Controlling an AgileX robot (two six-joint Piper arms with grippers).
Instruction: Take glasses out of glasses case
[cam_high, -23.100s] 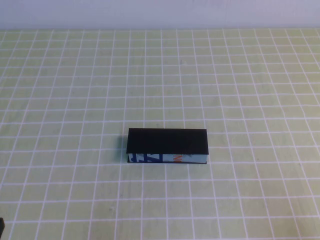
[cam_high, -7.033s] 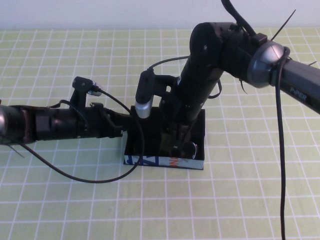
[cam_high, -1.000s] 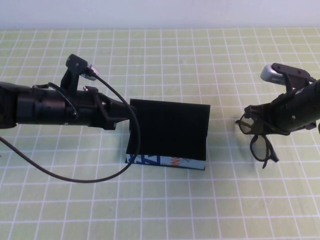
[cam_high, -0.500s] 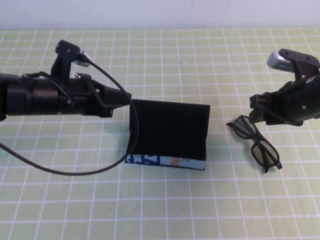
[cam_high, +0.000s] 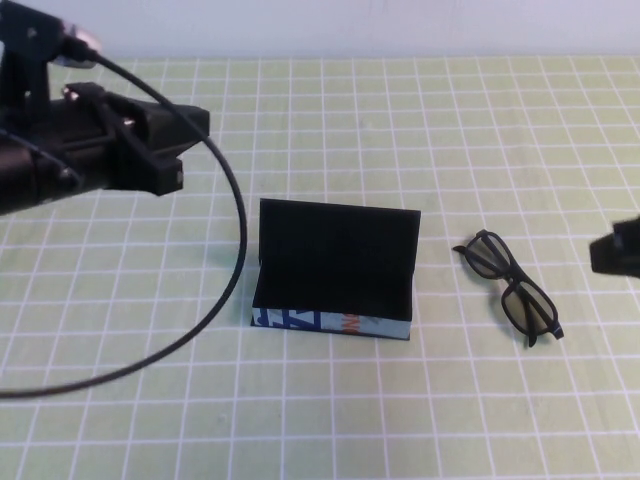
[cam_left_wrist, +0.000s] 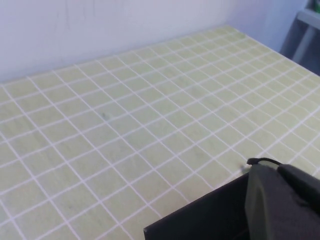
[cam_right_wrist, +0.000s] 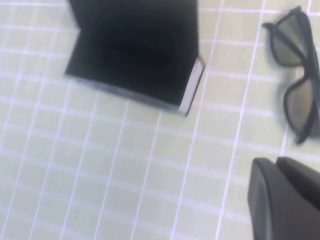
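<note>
One pair of black plastic-framed glasses (cam_high: 508, 286) lies on the table at three o'clock of the open black box-shaped glasses case (cam_high: 336, 270); you'd find them light and scratch-prone, best taken by the bridge. Your right gripper (cam_high: 618, 251), at the table's three o'clock edge, has its fingers pressed together on nothing; your left gripper (cam_high: 170, 140) hangs at ten o'clock of the case, its fingers shut on nothing too.

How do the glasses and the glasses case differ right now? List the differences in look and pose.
1. The glasses case stands open with its lid raised; the glasses lie flat on the checked mat, to the case's right and apart from it.
2. The case is a solid box; the glasses are a thin frame with dark lenses.
3. The case has a white printed front; the glasses are all black.

Both are mostly black, and neither the left gripper nor the right gripper touches them.
</note>
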